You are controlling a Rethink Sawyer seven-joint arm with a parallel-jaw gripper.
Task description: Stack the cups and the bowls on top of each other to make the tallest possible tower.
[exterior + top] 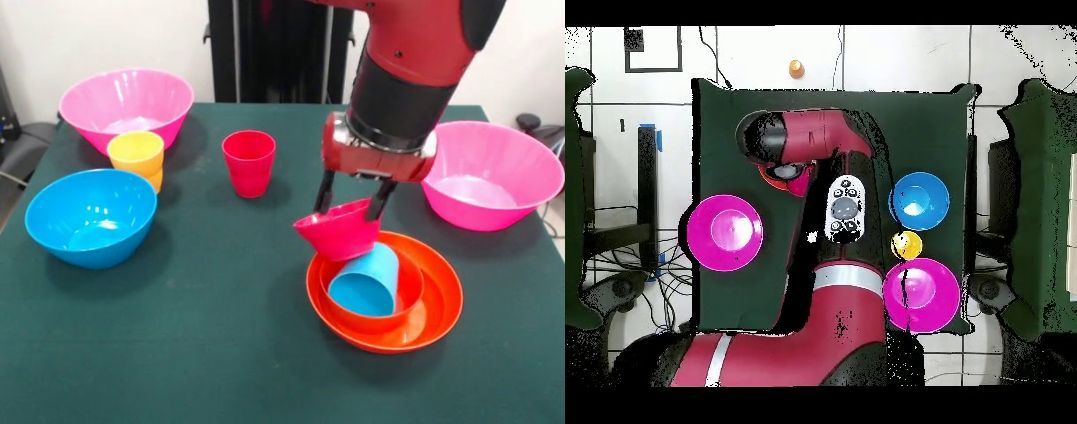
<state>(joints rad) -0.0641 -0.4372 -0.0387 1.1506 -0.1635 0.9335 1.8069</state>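
Note:
My gripper (353, 210) is open at the small crimson bowl (340, 234). The bowl rests tilted on the blue cup at the back left of the orange stack. That stack is the small orange bowl (408, 300) nested in the wide shallow orange bowl (441, 305). The blue cup (364, 283) lies on its side in it. The red cup (249, 162) stands upright alone at mid table. The yellow cup (136, 147) sits on the orange cup (155, 179). In the overhead view the arm hides the gripper, and only an edge of the crimson bowl (799, 180) shows.
The blue bowl (91, 216) stands at the left, and it also shows in the overhead view (919, 200). One pink bowl (126, 106) is at the far left and the other pink bowl (490, 172) at the right. A small orange object (796, 68) lies on the floor beyond the table.

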